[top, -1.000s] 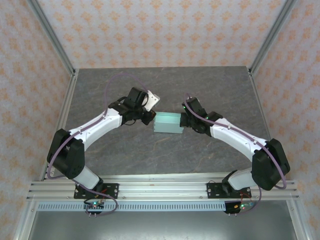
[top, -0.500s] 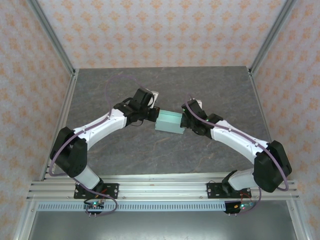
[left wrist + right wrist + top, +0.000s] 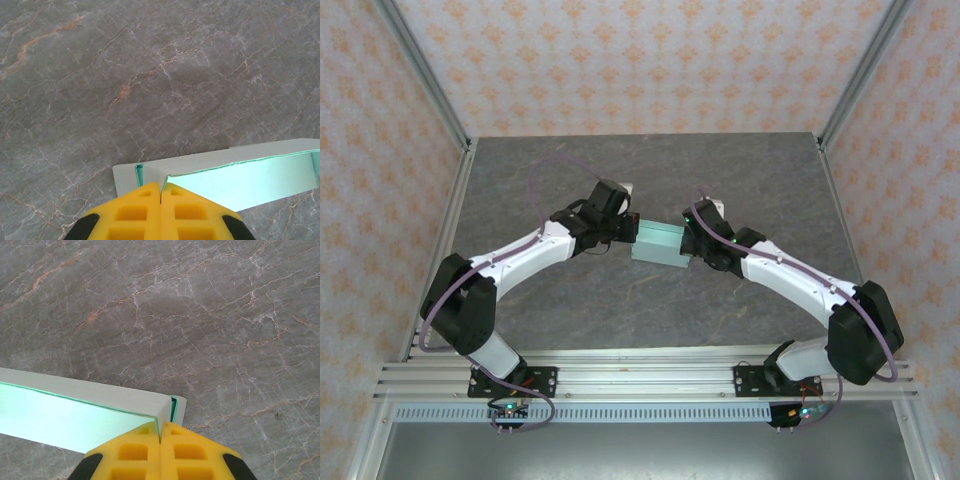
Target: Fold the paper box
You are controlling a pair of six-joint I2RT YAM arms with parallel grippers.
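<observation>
Bright, even, diffuse light. Shadows soft: a faint dark patch on the worktop [image 3: 200, 75], upper centre in both wrist views. No glare, no motion blur. Stone veining sharp edge to edge.

mint paper box [image 3: 657, 245], folded, mid-table.

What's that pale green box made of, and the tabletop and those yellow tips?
The paper box looks like thin matte card: mint faces, greyish-white flap, crisp cut edge. The tabletop looks like grey veined stone, though possibly printed laminate. The left gripper's fingers seem moulded yellow plastic with square recesses.
</observation>
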